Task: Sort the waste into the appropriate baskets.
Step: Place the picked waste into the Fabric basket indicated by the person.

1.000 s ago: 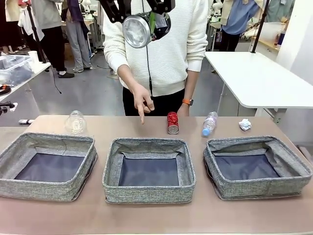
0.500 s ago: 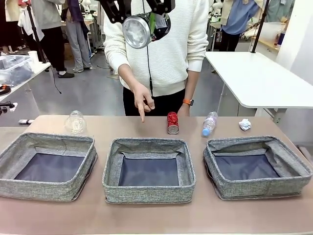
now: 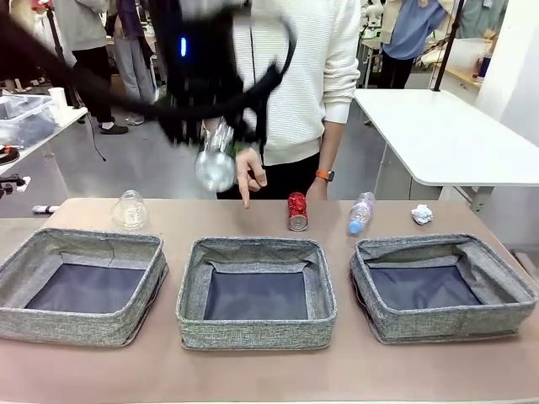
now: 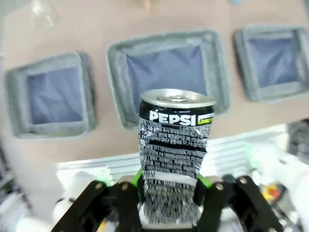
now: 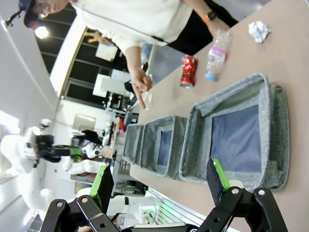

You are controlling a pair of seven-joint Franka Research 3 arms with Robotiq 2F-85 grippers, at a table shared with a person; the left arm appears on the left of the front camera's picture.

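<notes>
**Left gripper** point(image 4: 170, 187): jaws closed on the crumpled lower end of the black can point(image 4: 176, 140). A green pad presses on each side and the intact top end projects forward. In the front view the arm is blurred. It carries the black can point(image 3: 216, 166) in the air, above the table's point(image 3: 269, 370) near half and well short of the person's hand point(image 3: 247, 174).

**Right gripper** point(image 5: 159, 186): jaws spread wide, nothing between the pads.

**Target area:** in the left wrist view the middle basket point(image 4: 117, 82) lies directly beyond the can, with the left basket point(image 4: 14, 104) and right basket point(image 4: 241, 58) to either side. All three look empty. The hand points one finger down at the table just behind the middle basket (probably an indication of the intended bin).

**Handling, black can:**
- Light, thin-walled metal, already collapsed at the waist.
- The crushed section probably yields further under pressure, so moderate force should suffice.
- The printed skin is smooth, so slip is possible if the wrist tilts sharply.
- The round top rim is likely the stiffest part, and the flattened waist gives the pads the broadest seat.

**Remaining waste** along the far edge of the table:
- container point(image 3: 130, 210)
- red can point(image 3: 297, 210)
- bottle point(image 3: 360, 212)
- paper ball point(image 3: 422, 214)
</notes>
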